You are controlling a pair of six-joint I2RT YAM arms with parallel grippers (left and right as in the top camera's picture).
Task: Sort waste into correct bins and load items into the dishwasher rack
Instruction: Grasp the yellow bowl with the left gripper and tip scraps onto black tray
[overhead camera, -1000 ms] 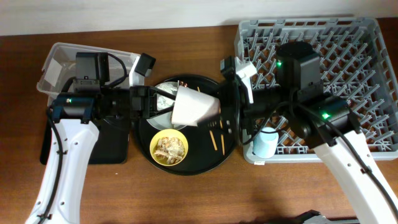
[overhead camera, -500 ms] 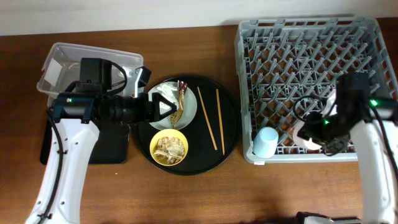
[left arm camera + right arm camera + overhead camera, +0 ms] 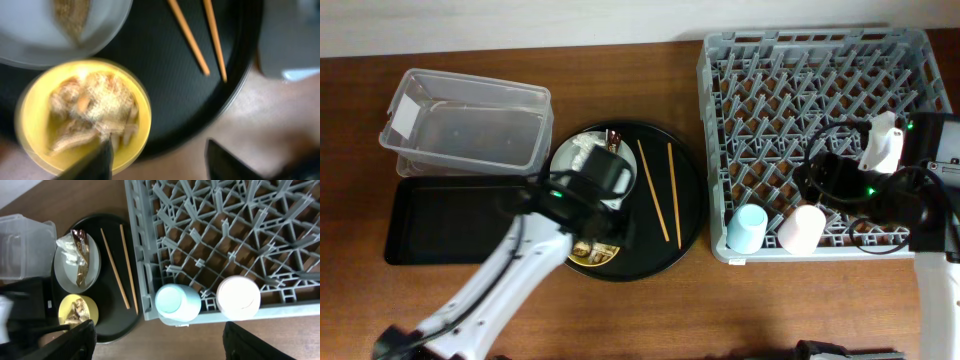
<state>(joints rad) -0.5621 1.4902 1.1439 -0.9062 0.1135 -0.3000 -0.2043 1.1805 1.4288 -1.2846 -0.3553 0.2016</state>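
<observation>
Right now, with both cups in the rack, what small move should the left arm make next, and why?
Probably lower the open left end effector onto the rim of the yellow bowl and close. It hovers just above that bowl, which holds food scraps not yet binned.

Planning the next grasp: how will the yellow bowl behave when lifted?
The yellow bowl holds heaped loose food scraps, so tilting would probably spill them. Its rim looks smooth; a pinch may slip. It could slide on the round black tray.
</observation>
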